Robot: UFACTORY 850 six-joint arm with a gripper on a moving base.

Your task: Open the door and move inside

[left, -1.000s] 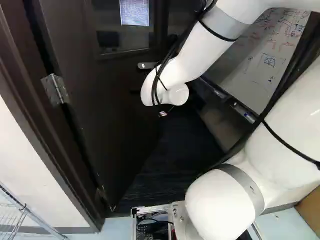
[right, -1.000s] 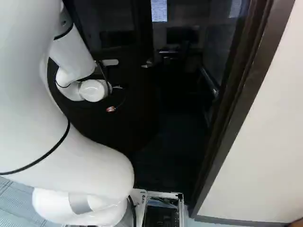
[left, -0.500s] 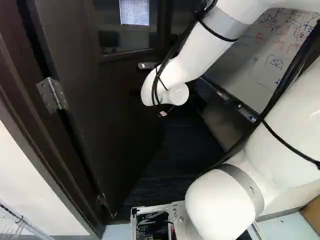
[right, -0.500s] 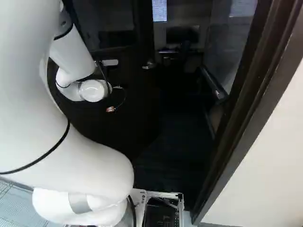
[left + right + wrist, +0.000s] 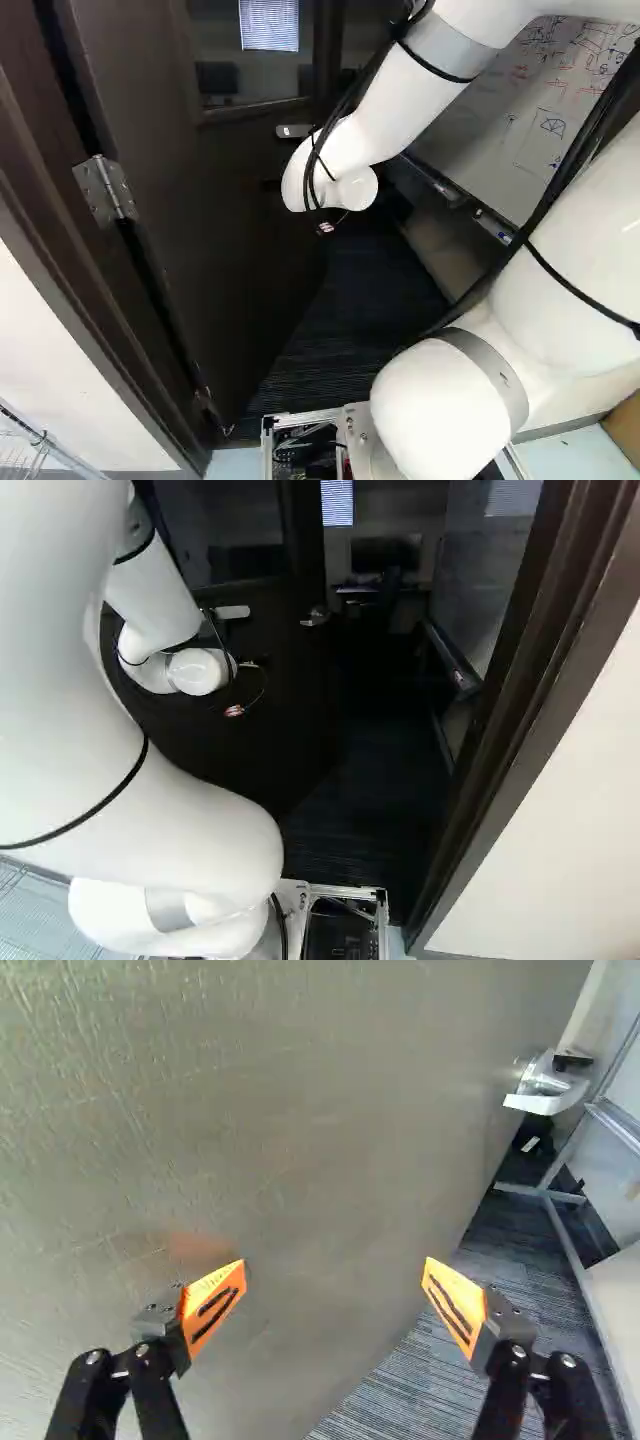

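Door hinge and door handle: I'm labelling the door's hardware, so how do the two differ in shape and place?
The hinge is flat plates dotted with screws, while the handle stands out from the door.
The hinge joins the door to its frame; the handle sits near the door's free edge, away from the frame on the hinge side.
Both are silvery and look metallic.

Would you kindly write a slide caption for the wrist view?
Open black gripper with orange pads facing a grey-brown door bearing a silver lever handle.
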